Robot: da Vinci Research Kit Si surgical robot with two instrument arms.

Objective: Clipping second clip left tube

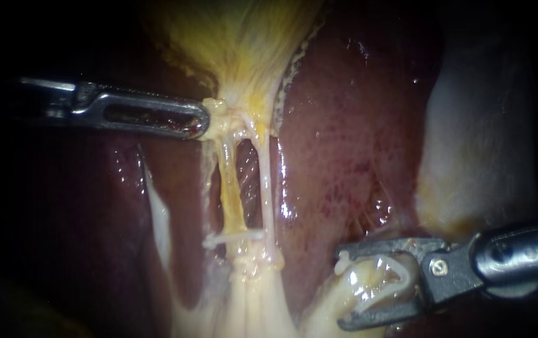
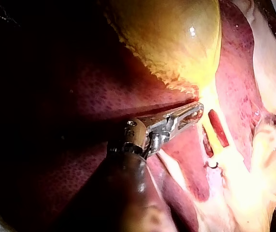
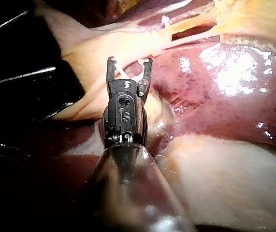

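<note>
**Bench, liver and gallbladder.** Your slender steel left instrument (image 1: 201, 119) has its slotted jaws closed together. They pinch the pale neck of the yellow gallbladder (image 1: 244, 44) and hold it taut over the dark red liver (image 1: 344, 138). Your dark right instrument (image 1: 343, 289) hangs low on the right, well apart from the tubes. Its jaws are spread wide and cradle an open white clip (image 1: 378, 266) between them.

The yellowish left tube (image 1: 231, 194) stretches from the gallbladder's neck to the pale tissue below. A small white fitted clip (image 1: 234, 238) already lies across its lower end. The thinner, whitish right tube (image 1: 266, 188) runs just beside it.

The gap between the two tubes is narrow, so jaws pushed in askew could take both tubes, or only part of the left one. Placed too low, your new clip would foul the fitted clip. Too hard a pull at the neck could tear that thin tissue, and a knock against the liver could shake the loaded clip loose.

No brand, label or readable writing shows on or around the tissue. The only mark is a stamp on the right instrument's joint.
</note>
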